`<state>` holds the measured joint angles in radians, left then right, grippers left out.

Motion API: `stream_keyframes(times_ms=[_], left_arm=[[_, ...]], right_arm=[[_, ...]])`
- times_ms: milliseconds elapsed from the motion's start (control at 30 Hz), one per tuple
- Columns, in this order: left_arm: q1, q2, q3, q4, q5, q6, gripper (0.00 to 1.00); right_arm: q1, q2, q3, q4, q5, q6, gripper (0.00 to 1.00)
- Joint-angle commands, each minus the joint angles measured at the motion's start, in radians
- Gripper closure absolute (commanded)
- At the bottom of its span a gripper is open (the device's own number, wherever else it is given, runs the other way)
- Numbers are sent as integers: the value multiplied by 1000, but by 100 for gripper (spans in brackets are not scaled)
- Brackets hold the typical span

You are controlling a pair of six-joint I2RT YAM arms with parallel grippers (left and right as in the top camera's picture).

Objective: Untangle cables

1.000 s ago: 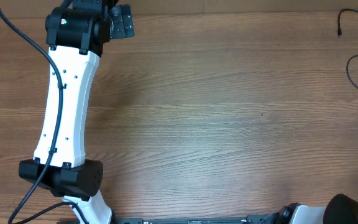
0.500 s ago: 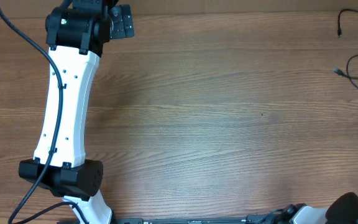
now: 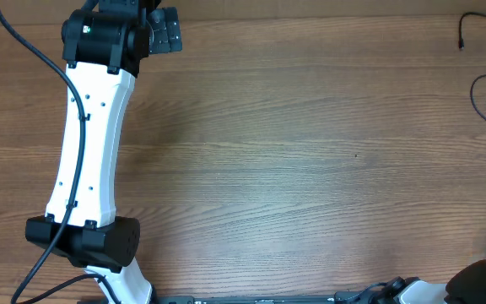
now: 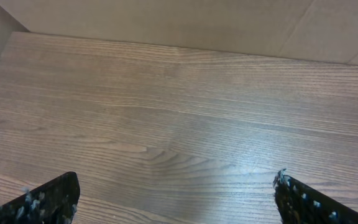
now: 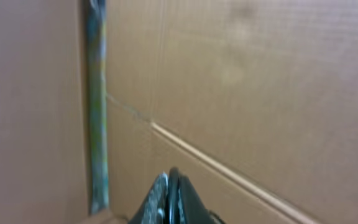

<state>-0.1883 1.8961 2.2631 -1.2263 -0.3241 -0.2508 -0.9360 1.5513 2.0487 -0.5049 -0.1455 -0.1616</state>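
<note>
Left gripper (image 4: 176, 183) gapes wide over bare table (image 3: 310, 169), right gripper (image 5: 169, 190) is pinched together on a thin cable, and the cables (image 3: 474, 95), loose at the table's right edge, look light and limp, likely best pinched near a plug end (image 3: 461, 42).

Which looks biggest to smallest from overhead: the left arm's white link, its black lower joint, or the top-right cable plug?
Largest: white link
Next: black lower joint
Smallest by far: cable plug
The arm parts likely sit nearer the camera, inflating them.
</note>
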Motion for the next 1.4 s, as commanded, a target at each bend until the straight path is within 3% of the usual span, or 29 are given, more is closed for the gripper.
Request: stream_keyframes(times_ms=[0,200,367,667,867,1000,1367], left_arm=[[-2,-11,4,0,8,19,0],[-2,-9,0,0,11,-5,0],[-2,0,-3,-6,11,-6,0],[-2,0,-3,-25,11,-8,0],[-2,1,-3,-24,12,-42,0],[-2,1,-3,-47,14,-32,0],[-2,1,-3,-109,10,-34,0]], right_arm=[[-1,-12,68,10,-93,35,96],[-14,22,87,-82,-87,23,96],[-70,131,-16,-190,-89,7,96],[-171,227,-278,-101,-92,13,96],[-207,259,-360,-23,-116,99,96],[-129,312,-372,51,-152,159,96],[125,583,-372,43,85,159,96]])
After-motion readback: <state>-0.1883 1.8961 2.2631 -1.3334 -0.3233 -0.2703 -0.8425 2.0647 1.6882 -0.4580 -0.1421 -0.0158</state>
